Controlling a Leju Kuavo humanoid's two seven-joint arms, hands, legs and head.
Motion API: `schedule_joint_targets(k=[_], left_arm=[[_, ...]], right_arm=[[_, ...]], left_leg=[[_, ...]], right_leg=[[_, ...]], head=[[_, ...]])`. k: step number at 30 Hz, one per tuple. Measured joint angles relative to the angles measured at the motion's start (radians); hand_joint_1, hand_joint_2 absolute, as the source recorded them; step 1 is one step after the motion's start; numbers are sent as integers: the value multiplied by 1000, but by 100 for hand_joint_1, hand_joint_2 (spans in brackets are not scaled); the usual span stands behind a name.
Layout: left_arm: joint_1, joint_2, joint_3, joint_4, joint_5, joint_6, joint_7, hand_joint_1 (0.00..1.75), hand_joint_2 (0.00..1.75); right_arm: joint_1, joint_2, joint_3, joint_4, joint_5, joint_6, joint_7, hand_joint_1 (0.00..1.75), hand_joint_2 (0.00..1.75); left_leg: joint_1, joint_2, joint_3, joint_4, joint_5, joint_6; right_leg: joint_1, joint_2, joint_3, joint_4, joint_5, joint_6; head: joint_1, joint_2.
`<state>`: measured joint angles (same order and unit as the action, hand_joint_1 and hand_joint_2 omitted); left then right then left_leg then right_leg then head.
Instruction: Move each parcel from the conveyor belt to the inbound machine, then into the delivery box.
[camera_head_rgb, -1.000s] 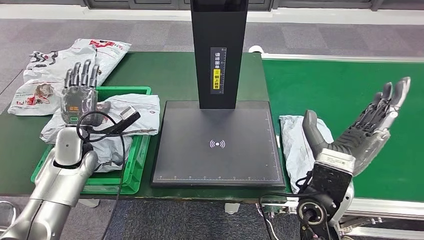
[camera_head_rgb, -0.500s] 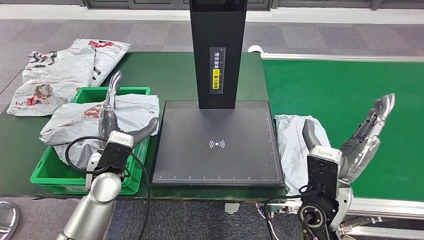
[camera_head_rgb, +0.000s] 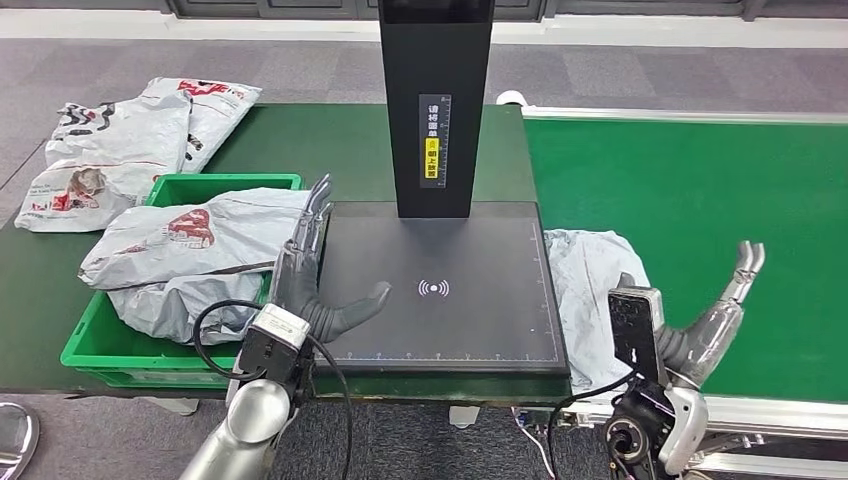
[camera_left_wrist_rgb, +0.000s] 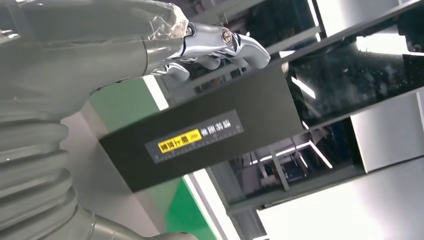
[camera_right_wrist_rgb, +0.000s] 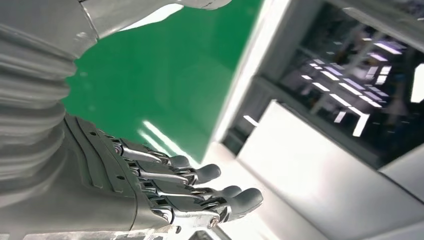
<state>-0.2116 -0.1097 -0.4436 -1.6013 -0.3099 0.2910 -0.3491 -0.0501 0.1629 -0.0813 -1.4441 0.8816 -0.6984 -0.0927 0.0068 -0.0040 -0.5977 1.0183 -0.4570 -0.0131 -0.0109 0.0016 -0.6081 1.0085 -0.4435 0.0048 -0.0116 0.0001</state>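
Parcel on belt: a grey parcel (camera_head_rgb: 590, 290) is lying at the conveyor belt's (camera_head_rgb: 690, 190) near left corner, just beside the scan plate's right edge; its long axis is running from far to near, and its soft plastic skin is showing creases.
Inbound machine: a flat matte-black square scan plate (camera_head_rgb: 437, 290) is carrying a white wireless mark, with a tall black column (camera_head_rgb: 436, 100) rising at its far side.
Delivery box: a green plastic crate (camera_head_rgb: 110, 335) is sitting on the dark green worktop (camera_head_rgb: 340, 150), and crumpled grey mailer bags (camera_head_rgb: 190, 255) are lying across it, long axis left to right.
Left hand (camera_head_rgb: 310, 280): it is hovering over the plate's left edge, fingers close together and thumb out, holding nothing.
Right hand (camera_head_rgb: 700, 320): it is hanging near the belt's front edge, fingers straight and apart, holding nothing.
Spare bags: more printed mailers (camera_head_rgb: 130, 140) are lying on the worktop's far left.
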Motion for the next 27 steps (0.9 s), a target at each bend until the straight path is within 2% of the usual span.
schedule_joint_targets(k=[4, 10, 27], left_arm=[[-1, -16, -11, 17, 12, -16, 1, 0, 175], [-1, -27, -14, 41, 17, -20, 1, 0, 175], [-2, -35, -15, 64, 17, -20, 1, 0, 175]], right_arm=[[0, 0, -39, 71, 20, 0, 38, 0, 175], [0, 0, -82, 142, 28, 0, 40, 0, 175], [0, 0, -99, 183, 28, -1, 40, 0, 175]], left_leg=[[0, 0, 0, 0, 0, 0], [0, 0, 0, 0, 0, 0], [0, 0, 0, 0, 0, 0]], right_leg=[[0, 0, 0, 0, 0, 0], [0, 0, 0, 0, 0, 0], [0, 1, 0, 0, 0, 0]], head=[[0, 0], [0, 0], [0, 0]])
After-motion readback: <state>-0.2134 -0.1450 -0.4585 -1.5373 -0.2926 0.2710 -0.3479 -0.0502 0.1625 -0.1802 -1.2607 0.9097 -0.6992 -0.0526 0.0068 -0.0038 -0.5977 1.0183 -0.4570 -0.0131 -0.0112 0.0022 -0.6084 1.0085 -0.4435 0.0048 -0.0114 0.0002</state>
